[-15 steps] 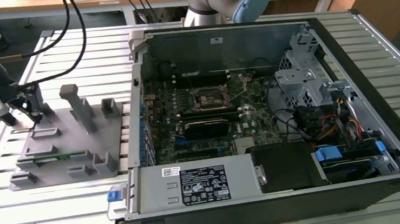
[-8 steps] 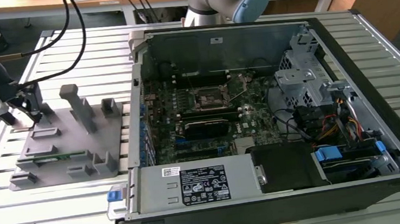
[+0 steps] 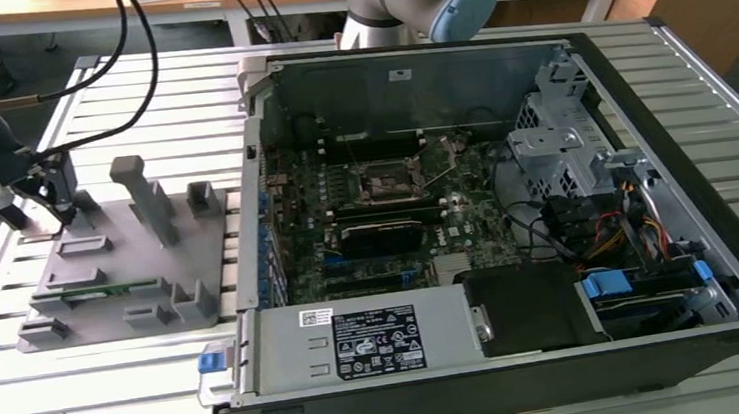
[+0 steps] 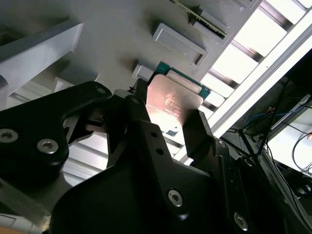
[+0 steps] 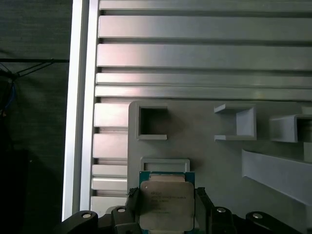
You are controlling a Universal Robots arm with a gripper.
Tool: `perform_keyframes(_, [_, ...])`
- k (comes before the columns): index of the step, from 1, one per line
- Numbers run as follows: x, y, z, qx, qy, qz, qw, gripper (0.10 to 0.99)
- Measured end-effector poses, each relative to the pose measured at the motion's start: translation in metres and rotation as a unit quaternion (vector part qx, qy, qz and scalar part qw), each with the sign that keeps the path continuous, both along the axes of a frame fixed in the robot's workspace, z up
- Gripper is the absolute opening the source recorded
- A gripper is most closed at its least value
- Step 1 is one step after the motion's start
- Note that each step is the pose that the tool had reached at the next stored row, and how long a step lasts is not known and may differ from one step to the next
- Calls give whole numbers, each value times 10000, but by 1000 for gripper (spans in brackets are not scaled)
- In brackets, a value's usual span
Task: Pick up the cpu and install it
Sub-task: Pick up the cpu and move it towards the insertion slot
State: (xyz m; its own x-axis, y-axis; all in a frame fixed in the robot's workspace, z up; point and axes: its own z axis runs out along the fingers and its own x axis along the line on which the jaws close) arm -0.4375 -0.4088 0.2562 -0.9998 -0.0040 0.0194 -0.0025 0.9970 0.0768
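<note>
Our gripper (image 3: 59,206) pinches the cpu (image 5: 165,204) by its edges over the grey tray (image 3: 121,264). The socket (image 3: 383,179) lies well apart, toward the exterior view's right.

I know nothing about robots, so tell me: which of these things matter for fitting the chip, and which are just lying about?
In the job: the cpu, gripped by the gripper; the motherboard socket in the computer case.
Just there: the memory stick on the grey tray; the power supply; the cables.
</note>
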Motion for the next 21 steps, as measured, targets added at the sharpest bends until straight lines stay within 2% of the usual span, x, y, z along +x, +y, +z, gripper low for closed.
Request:
perform_keyframes(14, [0, 3, 47, 0, 0, 0, 10000, 537])
perform_keyframes(21, [0, 6, 112, 1, -1, -1, 10000, 537])
